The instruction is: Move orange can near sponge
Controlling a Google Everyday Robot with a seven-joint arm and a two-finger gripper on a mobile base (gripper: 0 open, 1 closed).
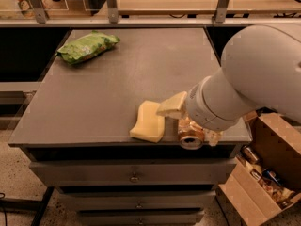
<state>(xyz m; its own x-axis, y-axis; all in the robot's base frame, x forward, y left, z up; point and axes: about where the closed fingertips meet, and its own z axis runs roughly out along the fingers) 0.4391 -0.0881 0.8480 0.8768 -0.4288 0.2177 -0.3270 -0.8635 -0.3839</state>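
The hand [188, 121] sits low at the counter's [113, 88] front edge, near the right front corner, right over the orange can [190, 138]. It is open, not clamped on the can, though the arm hides much of it. The can seems to lie on its side, silver top toward the front edge, just beside the sponge [147, 122] on its right. A green snack bag [87, 46] lies well apart, near the back left corner.
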